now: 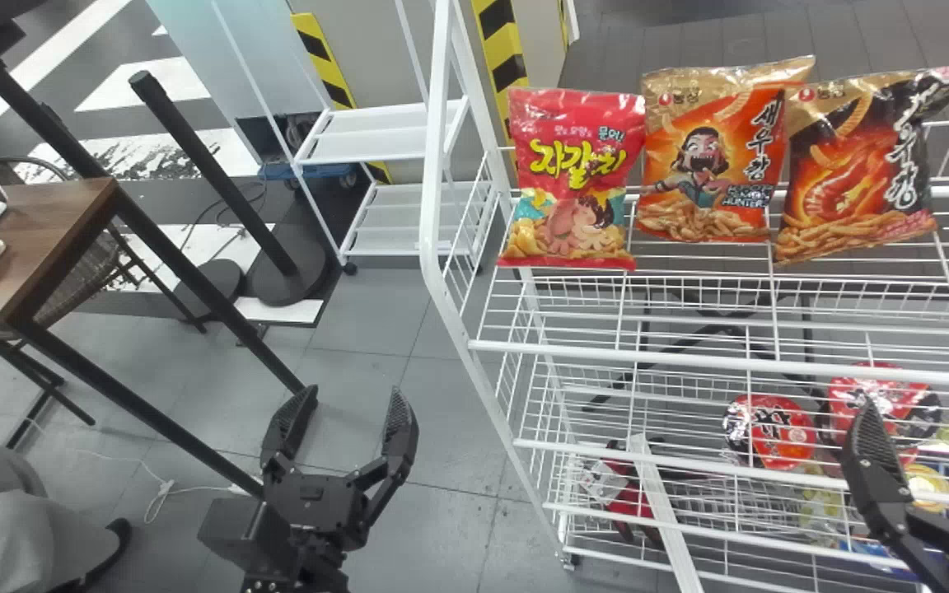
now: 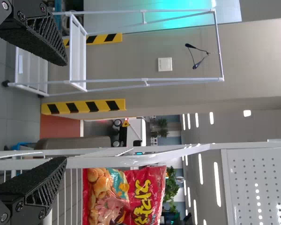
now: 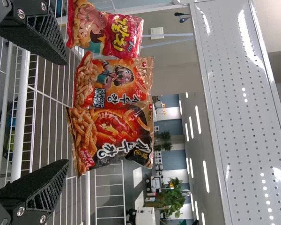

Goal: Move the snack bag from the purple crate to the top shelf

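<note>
1. Snack bags. A red bag [image 1: 573,177], an orange bag [image 1: 709,165] and a dark-and-orange bag [image 1: 862,165] are standing side by side on the top shelf [image 1: 689,359], upper right of the head view. Which is the task's bag, one cannot tell. Their face-out row is probably serving display, suggesting that the placing is nearing completion.

2. Left gripper [image 1: 352,391]. At lower left of centre, its fingers are standing well apart, holding nothing; it is presumably waiting clear of the shelf.

3. Right gripper [image 3: 66,112]. At the head view's lower right, its fingers are spreading wide and gripping nothing, likely leaving the bags undisturbed.

4. Labels. The red bag is bearing yellow lettering, the orange one dark lettering beside a cartoon figure, and the third pale lettering on black.
</note>
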Tool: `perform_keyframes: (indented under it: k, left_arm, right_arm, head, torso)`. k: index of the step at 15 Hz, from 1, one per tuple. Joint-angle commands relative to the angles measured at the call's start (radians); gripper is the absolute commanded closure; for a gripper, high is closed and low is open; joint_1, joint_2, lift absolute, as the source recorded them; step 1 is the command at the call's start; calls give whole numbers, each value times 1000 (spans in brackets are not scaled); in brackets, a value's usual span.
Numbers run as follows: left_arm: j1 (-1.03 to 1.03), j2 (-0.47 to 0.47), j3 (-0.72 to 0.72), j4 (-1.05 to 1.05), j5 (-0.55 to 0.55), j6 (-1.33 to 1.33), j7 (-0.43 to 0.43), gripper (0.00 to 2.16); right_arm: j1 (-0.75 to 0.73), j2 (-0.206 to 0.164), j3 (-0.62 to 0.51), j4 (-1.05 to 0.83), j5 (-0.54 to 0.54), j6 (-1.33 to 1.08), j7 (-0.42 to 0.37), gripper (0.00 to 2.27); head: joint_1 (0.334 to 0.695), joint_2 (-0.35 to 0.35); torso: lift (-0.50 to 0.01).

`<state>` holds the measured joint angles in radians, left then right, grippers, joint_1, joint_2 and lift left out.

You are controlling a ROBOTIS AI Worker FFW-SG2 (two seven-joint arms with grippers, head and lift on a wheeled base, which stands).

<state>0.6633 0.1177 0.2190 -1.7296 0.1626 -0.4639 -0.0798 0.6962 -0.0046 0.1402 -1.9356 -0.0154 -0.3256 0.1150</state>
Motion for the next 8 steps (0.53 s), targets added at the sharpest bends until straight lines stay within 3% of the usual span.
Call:
perform_keyframes:
  k: [1,8]
  left_arm:
    - [-4,0,0,4,0,0,0,100]
    - [-17,4,0,13,0,0,-3,100]
  right_arm:
    - [-3,6,6,0,5,0,0,60]
    - [-14,6,13,1,9,3,-1,60]
  head:
    - [695,350]
    - [695,350]
  torso:
    - [3]
    - [3]
